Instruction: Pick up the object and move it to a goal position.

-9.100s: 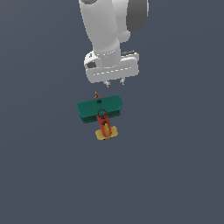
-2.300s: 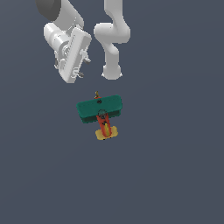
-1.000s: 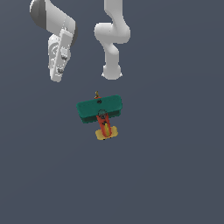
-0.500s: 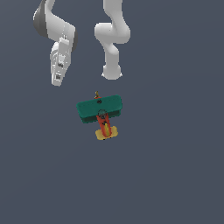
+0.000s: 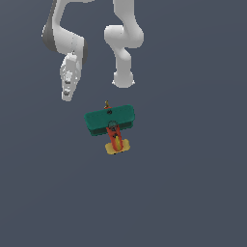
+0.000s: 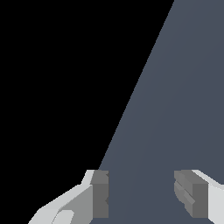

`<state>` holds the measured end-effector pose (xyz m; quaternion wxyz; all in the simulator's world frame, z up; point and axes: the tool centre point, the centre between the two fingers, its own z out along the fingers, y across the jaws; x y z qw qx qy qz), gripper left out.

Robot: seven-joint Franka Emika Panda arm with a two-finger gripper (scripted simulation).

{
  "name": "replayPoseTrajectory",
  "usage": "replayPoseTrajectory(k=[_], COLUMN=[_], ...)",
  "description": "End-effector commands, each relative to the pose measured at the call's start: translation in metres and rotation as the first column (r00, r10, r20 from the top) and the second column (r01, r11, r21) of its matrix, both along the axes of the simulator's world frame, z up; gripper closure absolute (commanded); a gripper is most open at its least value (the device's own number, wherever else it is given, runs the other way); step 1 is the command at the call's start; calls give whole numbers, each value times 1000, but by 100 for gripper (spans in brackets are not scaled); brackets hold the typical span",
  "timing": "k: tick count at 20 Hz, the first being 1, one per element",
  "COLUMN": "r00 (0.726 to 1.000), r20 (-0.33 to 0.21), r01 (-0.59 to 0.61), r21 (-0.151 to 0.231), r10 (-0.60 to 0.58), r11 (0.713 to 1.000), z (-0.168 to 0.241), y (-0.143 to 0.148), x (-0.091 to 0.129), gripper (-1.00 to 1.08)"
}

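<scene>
The object, a small toy airplane [image 5: 111, 123] with teal-green wings, a red-orange fuselage and a yellow tail, lies flat on the grey floor in the middle of the exterior view. My gripper [image 5: 66, 96] hangs above the floor toward the exterior view's left of the plane, apart from it, seen edge-on there. The wrist view shows my gripper [image 6: 142, 192] open, its two grey pads [image 6: 99, 192] wide apart with nothing between them. The airplane does not show in the wrist view.
The arm's white base column [image 5: 123, 79] stands just behind the airplane. The grey floor [image 5: 193, 183] ends at a straight edge [image 6: 135, 87] in the wrist view, with black beyond it.
The gripper has come down and moved a little toward the exterior view's right, closer to the airplane. The airplane has not moved.
</scene>
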<state>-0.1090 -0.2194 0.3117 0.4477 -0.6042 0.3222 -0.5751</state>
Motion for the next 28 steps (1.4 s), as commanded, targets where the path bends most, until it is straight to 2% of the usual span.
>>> replayPoseTrajectory(k=[1, 16, 28], r00=[1000, 982, 961], r20=[-16, -167, -263], r01=[20, 107, 133], r21=[19, 118, 157], r10=[-19, -86, -89], r11=[1000, 987, 979], z=[-13, -107, -157], y=[-1, 13, 32], x=[-2, -16, -28], gripper=[-20, -20, -20])
